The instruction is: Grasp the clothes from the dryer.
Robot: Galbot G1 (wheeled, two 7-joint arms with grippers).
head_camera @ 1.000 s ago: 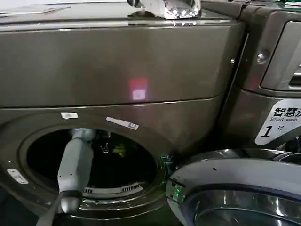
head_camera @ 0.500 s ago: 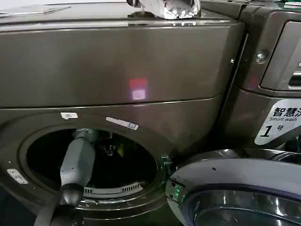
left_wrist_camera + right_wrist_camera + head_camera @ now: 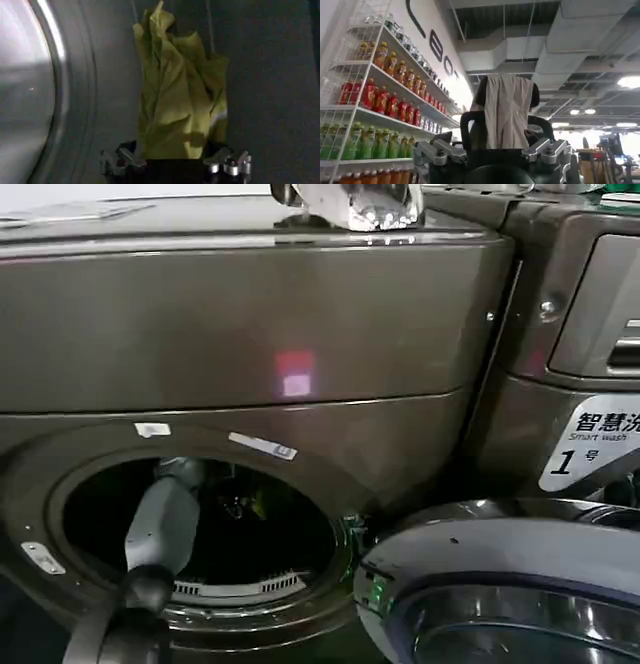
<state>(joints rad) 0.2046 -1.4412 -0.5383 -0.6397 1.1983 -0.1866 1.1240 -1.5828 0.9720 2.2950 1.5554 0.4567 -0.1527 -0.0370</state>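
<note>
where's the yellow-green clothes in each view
Head view: the clothes are a small yellow patch deep in the dryer drum, beyond the left arm.
Left wrist view: the clothes sit centre, just ahead of the left tool.
Right wrist view: not in it.
Shared landmark: the dark drum interior.

A second machine point(image 3: 590, 314) with a drawer front is standing at three o'clock; a crinkled silvery object point(image 3: 365, 204) is sitting at twelve. Shelves of bottled drinks point(image 3: 375, 105) are lining the wall at nine o'clock

Right tool point(image 3: 501, 150) before bottle shelves point(image 3: 380, 107)
</note>
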